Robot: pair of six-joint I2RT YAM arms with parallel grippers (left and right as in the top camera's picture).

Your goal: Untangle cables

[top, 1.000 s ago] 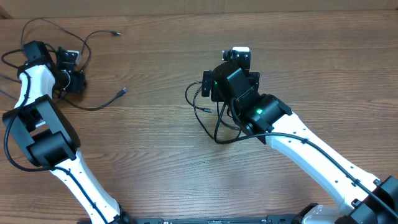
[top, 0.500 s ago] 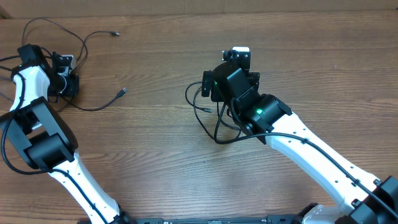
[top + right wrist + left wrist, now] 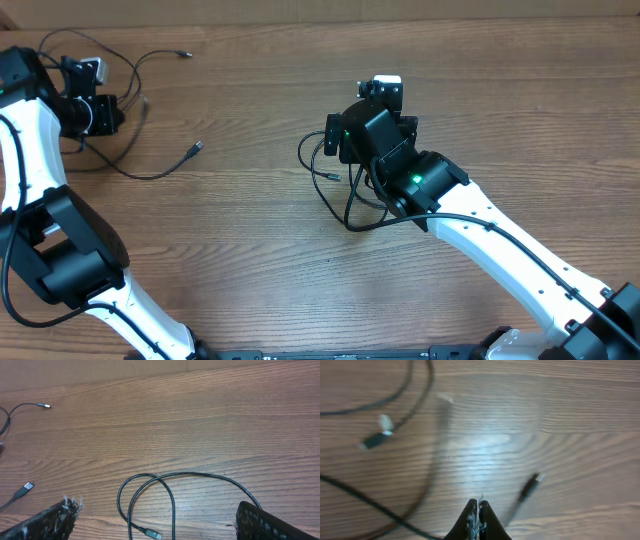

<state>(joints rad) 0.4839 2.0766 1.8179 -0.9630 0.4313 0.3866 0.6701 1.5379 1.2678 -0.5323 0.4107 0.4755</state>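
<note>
Left end effector (image 3: 478,511): clenched, tips pressed together. Cannot tell from the blurred wrist view whether a cord is pinched between them, though one dark strand runs in toward their base. Sits further up than a second ago, nearer the far edge of the table (image 3: 250,280). Seems to draw the near loops of the left cables (image 3: 140,175) along with it, while the plug (image 3: 197,147) lies where it lay. Reads as a pulling stroke that spreads this cluster out, so some progress, yet strands cross beside the arm and separation looks unfinished.

Right end effector (image 3: 157,508): released, fingers wide apart, hovering unmoved above the looped cable (image 3: 172,476) near the table's middle. Touches nothing; that loop, folded over itself with its connector just below, waits untouched.
</note>
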